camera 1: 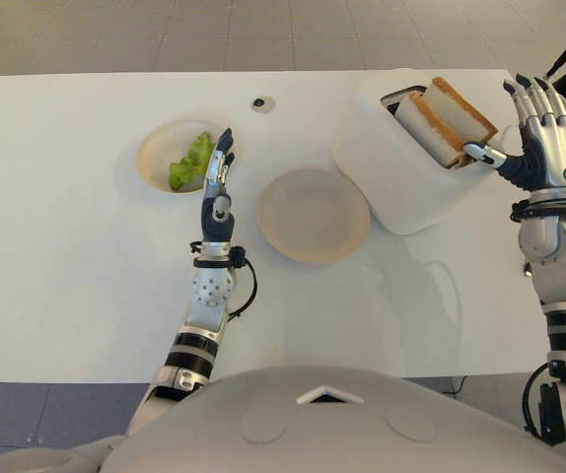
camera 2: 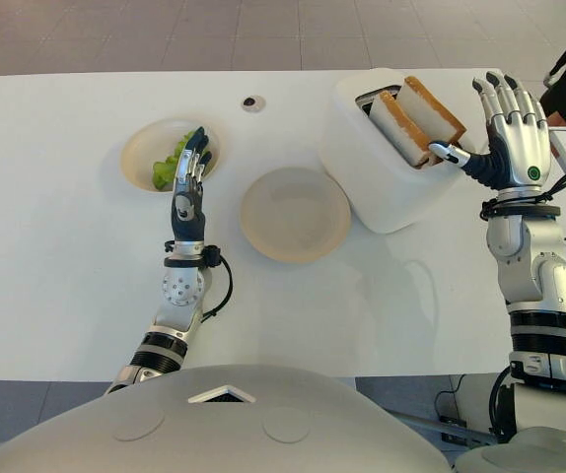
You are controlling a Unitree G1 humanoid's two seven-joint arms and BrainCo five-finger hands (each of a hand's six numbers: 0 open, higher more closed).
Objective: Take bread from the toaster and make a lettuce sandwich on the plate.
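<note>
Tabletop [camera 1: 66, 296] is carrying everything the sandwich needs, but by the look of it the job is only just starting. At the far right, the white toaster [camera 1: 401, 168] is holding both bread slices [camera 1: 451, 118], which are sticking up out of its slots side by side; neither is out yet. The plate [camera 1: 313, 215] is lying bare just left of the toaster, so nothing is being assembled on it so far. Farther left, the bowl [camera 1: 155, 148] is keeping the lettuce [camera 1: 192, 163] inside it, untouched.

The right hand [camera 1: 539, 133] is standing upright beside the toaster with its fingers spread and holding nothing. Its thumb is reaching toward the near end of the front slice, though whether it is touching cannot be told. The left hand [camera 1: 218, 192] is hovering at the bowl's right rim, fingers straight and pressed together, gripping nothing. A small dark disc [camera 1: 262, 103] is sitting near the far edge, apart from the rest.

Remaining, as a judgement: lifting out both slices, laying one on the plate, adding lettuce, then topping it.
</note>
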